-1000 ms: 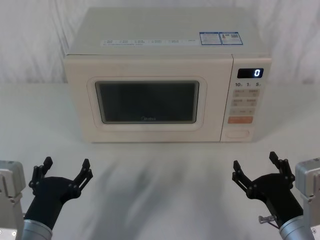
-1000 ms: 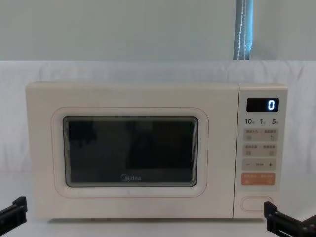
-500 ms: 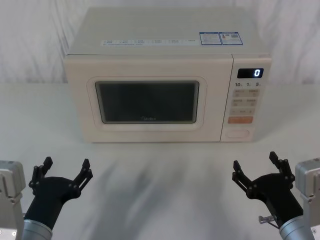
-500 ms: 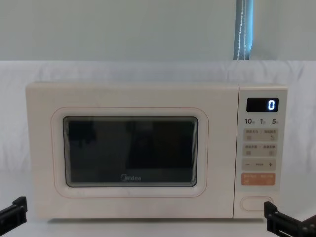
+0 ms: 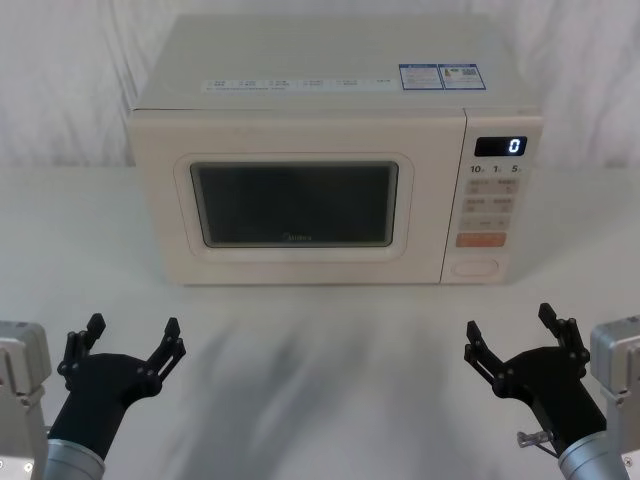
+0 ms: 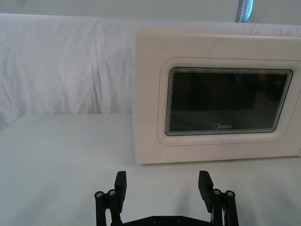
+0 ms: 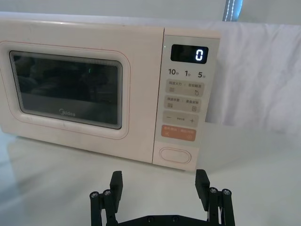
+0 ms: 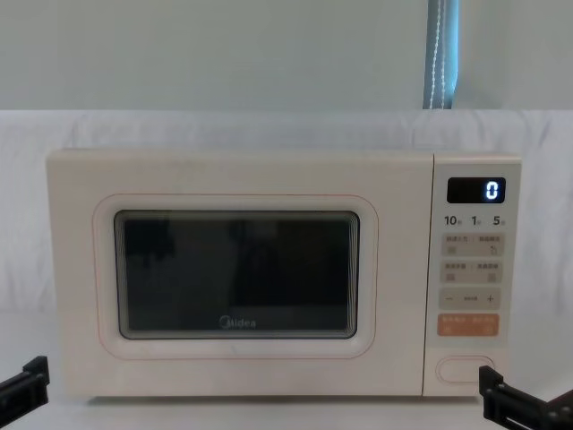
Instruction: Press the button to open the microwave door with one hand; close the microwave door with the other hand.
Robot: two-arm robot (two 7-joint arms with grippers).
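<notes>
Squarely at the far middle of the table point(image 5: 320, 350) stands the microwave point(image 5: 330, 60), its microwave door point(image 5: 160, 200) shut flush, the dark window giving no clear look at the cavity — whether anything sits inside cannot be told. Both grippers hang at the near edge, well apart from the oven: the left gripper point(image 5: 128, 342) at the near left, the right gripper point(image 5: 515, 335) at the near right, each with its fingers spread wide and holding nothing.

The button point(image 5: 476, 267) lies at the bottom of the keypad strip on the right, just under the orange key point(image 5: 480, 239). It probably wants a short, firm push from one stiff fingertip (nothing here needs grasping), and the right gripper is the nearer one. The oven looks heavy enough not to slide under that push. The door likely swings lightly on a left hinge — a flat shove against its free right edge should close it.
</notes>
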